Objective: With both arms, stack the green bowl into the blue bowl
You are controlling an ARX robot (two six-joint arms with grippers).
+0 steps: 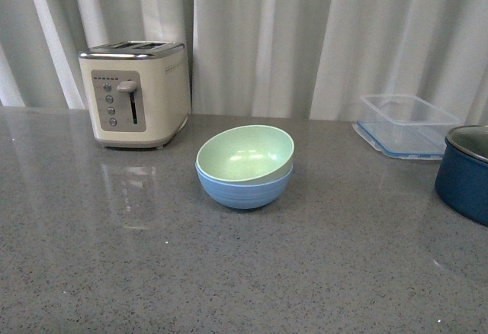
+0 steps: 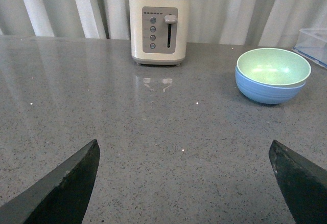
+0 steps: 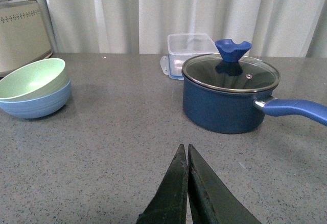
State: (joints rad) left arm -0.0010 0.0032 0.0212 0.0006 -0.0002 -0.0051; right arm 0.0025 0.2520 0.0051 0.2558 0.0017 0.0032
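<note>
The green bowl (image 1: pixel 245 153) sits nested inside the blue bowl (image 1: pixel 244 188) at the middle of the grey counter, slightly tilted. Both bowls also show in the left wrist view, the green bowl (image 2: pixel 273 66) in the blue bowl (image 2: pixel 268 92), and in the right wrist view, the green bowl (image 3: pixel 31 79) in the blue bowl (image 3: pixel 36 105). Neither arm appears in the front view. My left gripper (image 2: pixel 184 152) is open, well back from the bowls, with only bare counter between its fingers. My right gripper (image 3: pixel 184 150) is shut on nothing, far from the bowls.
A cream toaster (image 1: pixel 136 92) stands behind the bowls to the left. At the back right lies a clear plastic container (image 1: pixel 406 124). A dark navy pot (image 3: pixel 230 98) with a glass lid and a long blue handle (image 3: pixel 296 110) stands at the right edge.
</note>
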